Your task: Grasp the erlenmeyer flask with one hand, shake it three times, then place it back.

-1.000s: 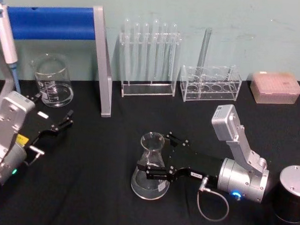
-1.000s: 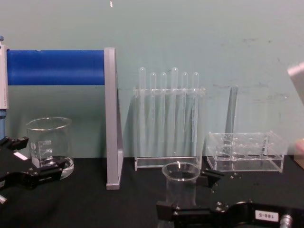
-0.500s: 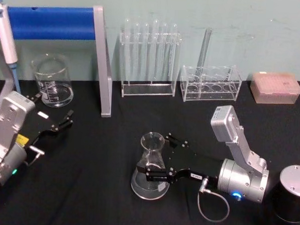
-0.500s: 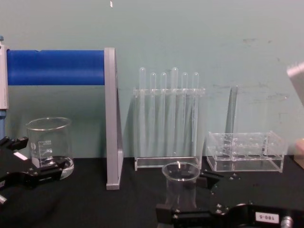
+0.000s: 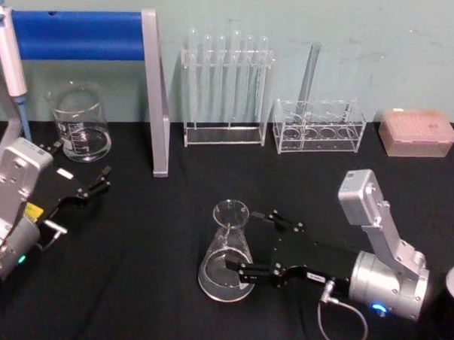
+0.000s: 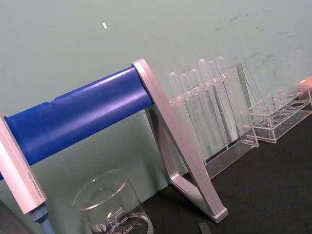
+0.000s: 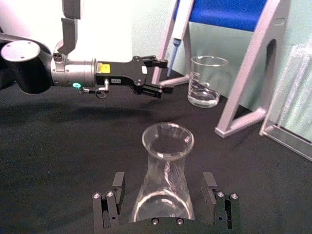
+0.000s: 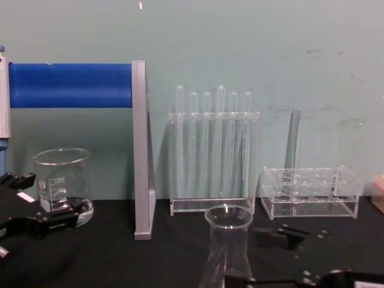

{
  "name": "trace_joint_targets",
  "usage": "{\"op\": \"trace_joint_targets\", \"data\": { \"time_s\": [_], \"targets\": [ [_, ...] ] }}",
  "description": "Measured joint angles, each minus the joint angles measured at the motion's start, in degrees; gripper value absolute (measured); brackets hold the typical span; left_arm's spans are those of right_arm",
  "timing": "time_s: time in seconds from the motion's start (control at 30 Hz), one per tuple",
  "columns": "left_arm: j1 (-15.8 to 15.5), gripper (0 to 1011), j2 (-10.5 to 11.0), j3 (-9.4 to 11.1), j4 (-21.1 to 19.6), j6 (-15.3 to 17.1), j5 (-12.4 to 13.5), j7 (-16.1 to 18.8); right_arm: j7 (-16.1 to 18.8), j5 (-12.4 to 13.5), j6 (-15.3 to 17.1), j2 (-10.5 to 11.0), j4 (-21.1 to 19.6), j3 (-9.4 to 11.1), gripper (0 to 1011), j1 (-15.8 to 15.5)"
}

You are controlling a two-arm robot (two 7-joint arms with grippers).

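The clear erlenmeyer flask point(image 5: 227, 254) stands upright on the black table point(image 5: 154, 287), slightly left of centre and near the front. My right gripper point(image 5: 240, 242) is open, its two black fingers on either side of the flask's body. In the right wrist view the flask point(image 7: 165, 187) rises between the spread fingers point(image 7: 111, 202), with a gap on both sides. The chest view shows the flask point(image 8: 228, 240) with one black finger point(image 8: 294, 233) just right of it. My left gripper point(image 5: 102, 181) rests open and empty at the table's left.
A graduated glass beaker point(image 5: 80, 126) stands at the back left under a blue bar on a grey frame point(image 5: 156, 99). Behind the flask are a test tube rack point(image 5: 225, 79) and a low clear rack point(image 5: 319, 125). A pink box point(image 5: 417, 132) is at the back right.
My right gripper has drawn back to the right and toward me. The flask stays standing. The left arm has not moved.
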Motion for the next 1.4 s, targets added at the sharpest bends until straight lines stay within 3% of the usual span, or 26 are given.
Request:
{"op": "trace_joint_targets", "data": {
  "time_s": [0.2, 0.4, 0.5, 0.73, 1.03, 1.2, 1.4],
  "targets": [
    [0.0, 1001, 0.0, 0.0, 0.0, 0.0, 0.0, 0.0, -2.11, 0.78, 0.55, 2.23, -2.62, 2.19, 1000, -3.37],
    [0.0, 1001, 0.0, 0.0, 0.0, 0.0, 0.0, 0.0, -7.08, 1.97, 0.95, 3.81, -5.61, 6.66, 1000, -8.36],
    [0.0, 1001, 0.0, 0.0, 0.0, 0.0, 0.0, 0.0, -11.85, 2.17, 0.79, 3.52, -7.17, 10.0, 1000, -11.61],
    [0.0, 1001, 0.0, 0.0, 0.0, 0.0, 0.0, 0.0, -19.29, 0.53, -0.6, 0.84, -8.24, 13.87, 1000, -14.51],
    [0.0, 1001, 0.0, 0.0, 0.0, 0.0, 0.0, 0.0, -22.07, -3.18, -1.83, -3.49, -5.61, 13.58, 1000, -11.94],
    [0.0, 1001, 0.0, 0.0, 0.0, 0.0, 0.0, 0.0, -22.97, -5.5, -1.41, -6.54, -1.59, 12.46, 1000, -8.36],
    [0.0, 1001, 0.0, 0.0, 0.0, 0.0, 0.0, 0.0, -24.05, -7.95, 1.33, -10.11, 4.69, 11.09, 1000, -3.77]
  ]
}}
